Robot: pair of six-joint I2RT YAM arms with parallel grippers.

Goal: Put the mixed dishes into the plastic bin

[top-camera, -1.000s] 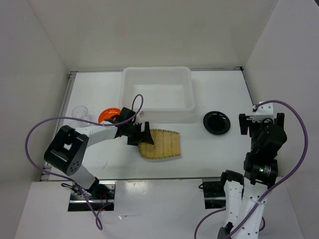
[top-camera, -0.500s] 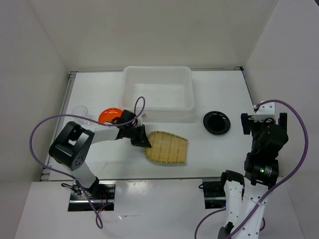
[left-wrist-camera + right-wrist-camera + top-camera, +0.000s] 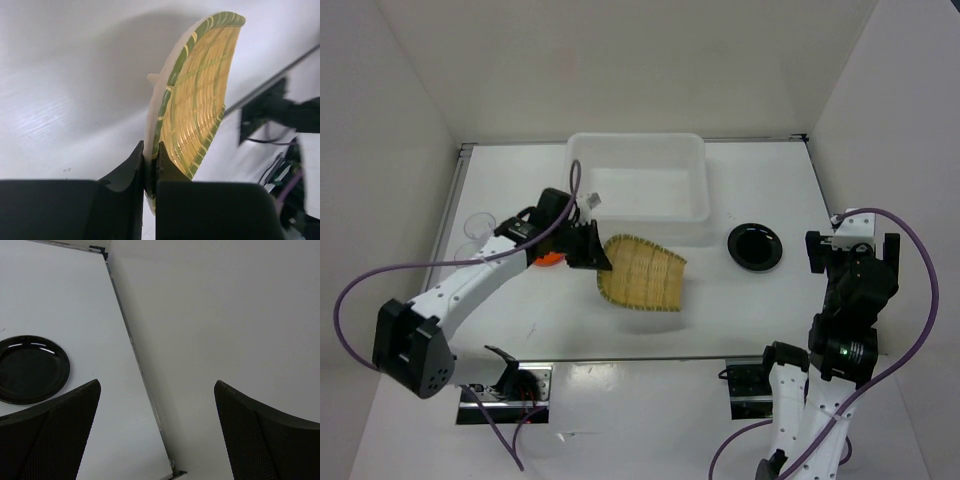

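Observation:
My left gripper [image 3: 596, 258] [image 3: 150, 160] is shut on the rim of the tan woven bamboo tray [image 3: 642, 275] [image 3: 200, 95], which hangs tilted just above the table, in front of the plastic bin [image 3: 638, 190]. Mostly hidden behind that arm, the orange plate [image 3: 550, 257] shows only a sliver. A clear cup [image 3: 477, 229] stands at the far left. The black plate [image 3: 754, 246] [image 3: 31, 369] lies to the right of the bin. Near the right wall my right gripper [image 3: 850, 250] [image 3: 155, 435] stands open with nothing between its fingers.
White walls close in the table on the left, back and right. A metal strip [image 3: 135, 360] runs along the table's right edge by the wall. Black mounts [image 3: 750, 385] and cables sit at the near edge.
My left gripper shut on the tray's rim and lifted it up, tilting it and carrying it slightly back toward the bin. The left arm swung over the orange plate. The right arm stayed put.

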